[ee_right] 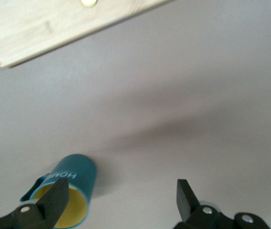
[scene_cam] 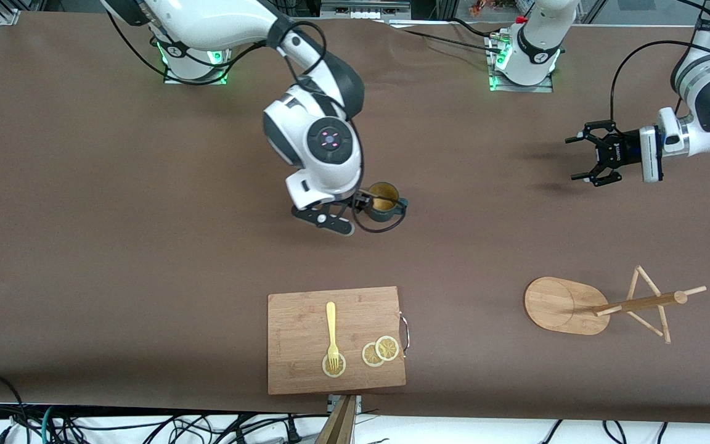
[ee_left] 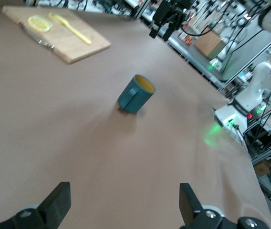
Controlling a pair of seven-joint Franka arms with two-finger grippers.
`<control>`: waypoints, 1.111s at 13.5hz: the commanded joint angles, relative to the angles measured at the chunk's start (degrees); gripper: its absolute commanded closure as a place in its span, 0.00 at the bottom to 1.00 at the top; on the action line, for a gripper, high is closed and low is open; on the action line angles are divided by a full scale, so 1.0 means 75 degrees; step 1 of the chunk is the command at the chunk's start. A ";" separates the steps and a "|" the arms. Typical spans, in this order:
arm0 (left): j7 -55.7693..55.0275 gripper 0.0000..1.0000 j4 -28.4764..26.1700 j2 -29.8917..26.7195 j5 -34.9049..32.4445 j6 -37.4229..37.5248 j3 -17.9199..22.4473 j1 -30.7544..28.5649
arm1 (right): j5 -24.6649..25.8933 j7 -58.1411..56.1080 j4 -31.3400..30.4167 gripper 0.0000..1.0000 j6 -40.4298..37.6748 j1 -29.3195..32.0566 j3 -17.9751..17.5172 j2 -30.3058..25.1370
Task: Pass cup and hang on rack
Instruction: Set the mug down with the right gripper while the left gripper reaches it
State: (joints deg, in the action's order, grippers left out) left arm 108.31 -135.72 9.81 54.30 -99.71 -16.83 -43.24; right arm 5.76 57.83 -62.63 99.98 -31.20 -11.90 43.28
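The cup [scene_cam: 384, 201], a dark teal mug with a yellow inside, stands upright on the brown table near its middle. My right gripper [scene_cam: 358, 206] hangs open just over it, holding nothing. In the right wrist view one of the fingers [ee_right: 55, 199] overlaps the mouth of the cup [ee_right: 76, 179], which lies off to the side of the gap of the right gripper [ee_right: 121, 198]. My left gripper [scene_cam: 574, 159] is moving, open and empty in the air toward the left arm's end, pointed at the cup [ee_left: 135, 93]. The rack [scene_cam: 567, 305] stands nearer the front camera there.
A wooden cutting board [scene_cam: 299, 320] with a yellow fork [scene_cam: 331, 330] and lemon slices [scene_cam: 379, 351] lies near the table's front edge, nearer the front camera than the cup. Both arm bases stand along the edge farthest from the front camera.
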 commanded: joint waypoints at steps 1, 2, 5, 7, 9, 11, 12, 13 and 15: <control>0.1247 0.00 0.0120 0.0869 0.0983 0.0006 -0.0380 0.0187 | 0.0087 -0.1191 -0.0028 0.00 -0.0789 0.0478 -0.0077 -0.0542; 0.1401 0.00 0.0120 0.1034 0.1196 -0.0134 -0.0474 0.0327 | 0.0088 -0.1671 -0.0028 0.00 -0.1058 0.0723 -0.0077 -0.0764; 0.2008 0.00 0.0132 0.1548 0.1944 -0.0370 -0.0487 0.0842 | 0.0076 -0.3463 -0.0028 0.00 -0.1587 0.1531 -0.0077 -0.1245; 0.2898 0.00 0.0295 0.2333 0.2589 -0.0650 -0.0487 0.1275 | 0.0087 -0.4554 -0.0028 0.00 -0.1856 0.2071 -0.0077 -0.1456; 0.3543 0.00 0.0529 0.2919 0.3268 -0.0721 -0.0475 0.1872 | 0.0088 -0.5212 -0.0039 0.00 -0.2184 0.2586 -0.0077 -0.1691; 0.4293 0.00 0.0821 0.3446 0.3820 -0.0943 -0.0487 0.2330 | 0.0088 -0.6147 -0.0039 0.00 -0.2594 0.3149 -0.0065 -0.2030; 0.4413 0.00 0.1148 0.3739 0.3985 -0.0944 -0.0487 0.2587 | 0.0088 -0.6617 -0.0028 0.00 -0.2828 0.3453 -0.0065 -0.2183; 0.4425 0.00 0.1499 0.3963 0.4022 -0.0944 -0.0487 0.2799 | 0.0099 -0.7027 -0.0039 0.00 -0.3004 0.3746 -0.0088 -0.2463; 0.4437 0.00 0.1807 0.4047 0.4383 -0.0979 -0.0475 0.3244 | 0.0088 -0.7580 -0.0063 0.00 -0.3041 0.4263 -0.0112 -0.2803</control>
State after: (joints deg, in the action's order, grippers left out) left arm 137.84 -125.60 38.25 84.55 -107.16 -20.83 -21.89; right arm 6.08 4.76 -61.87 78.42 -2.48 -11.51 25.82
